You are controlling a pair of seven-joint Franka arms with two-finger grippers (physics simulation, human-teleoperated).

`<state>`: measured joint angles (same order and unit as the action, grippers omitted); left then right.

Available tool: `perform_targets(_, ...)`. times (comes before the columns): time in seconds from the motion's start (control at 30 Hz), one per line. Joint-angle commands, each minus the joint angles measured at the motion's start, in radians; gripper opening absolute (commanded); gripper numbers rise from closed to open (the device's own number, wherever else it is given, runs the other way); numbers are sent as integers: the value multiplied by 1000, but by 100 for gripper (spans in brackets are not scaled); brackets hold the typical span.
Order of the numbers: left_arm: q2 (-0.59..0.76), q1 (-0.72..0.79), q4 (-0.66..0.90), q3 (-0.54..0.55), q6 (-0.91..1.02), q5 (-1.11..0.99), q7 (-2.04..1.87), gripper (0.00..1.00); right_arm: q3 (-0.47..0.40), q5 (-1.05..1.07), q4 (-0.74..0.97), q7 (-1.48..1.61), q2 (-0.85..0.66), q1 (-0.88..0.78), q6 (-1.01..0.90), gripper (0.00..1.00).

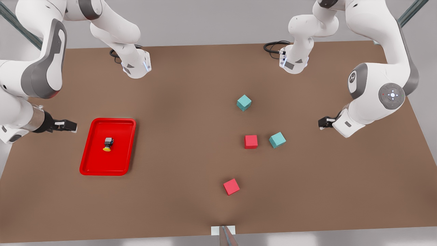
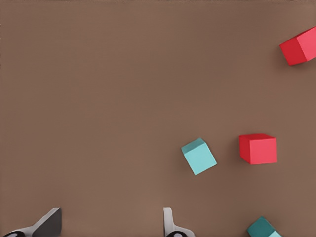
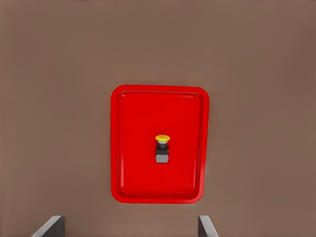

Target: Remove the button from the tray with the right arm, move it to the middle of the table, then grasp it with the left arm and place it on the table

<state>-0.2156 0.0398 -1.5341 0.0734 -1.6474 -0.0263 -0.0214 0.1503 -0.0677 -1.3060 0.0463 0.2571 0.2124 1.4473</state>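
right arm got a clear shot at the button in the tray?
Probably yes. The button lies on its side alone in the red tray, nothing over or beside it. The right tool, open, hangs just outside the tray's rim; the cubes are far across the table.

The yellow-capped, dark-bodied button [image 1: 108, 144] lies on its side near the middle of the shallow red tray [image 1: 89, 163] on the worktop [image 1: 184, 119].
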Motion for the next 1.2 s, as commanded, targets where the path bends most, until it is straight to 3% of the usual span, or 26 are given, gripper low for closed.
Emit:
perform_targets(0.0, 2, 0, -1, 0, -29, -4, 3, 100, 0, 6, 25, 20, 1, -2, 24, 100)
perform_targets(0.27, 2, -3, 2, 0, -15, -6, 0, 100, 0, 19, -164, 23, 7, 22, 68, 100)
perform_targets(0.47, 12, -8, 45, -3, 11, -21, -12, 100, 18, 20, -409, 3, 10, -2, 355, 100)
perform_targets(0.93, 12, -18, 43, -3, 35, -20, -23, 100, 17, 20, -513, 109, 114, 94, 527, 100)
perform_targets(0.97, 12, -18, 43, -3, 35, -20, -23, 100, 41, 17, -515, 122, 129, 171, 545, 100)
perform_targets(1.0, 12, -17, 43, -3, 34, -20, -23, 100, 147, 19, -544, 121, 142, 278, 616, 100)
perform_targets(1.07, 12, -17, 45, -3, 31, -21, -22, 100, 268, 5, -608, 113, 140, 392, 694, 100)
perform_targets(1.13, 13, -8, 43, 5, 34, -21, -23, 100, 302, -38, -630, 113, 159, 433, 720, 100)
perform_targets(1.17, 13, -6, 43, 8, 34, -21, -23, 100, 367, -101, -631, 115, 185, 485, 717, 100)
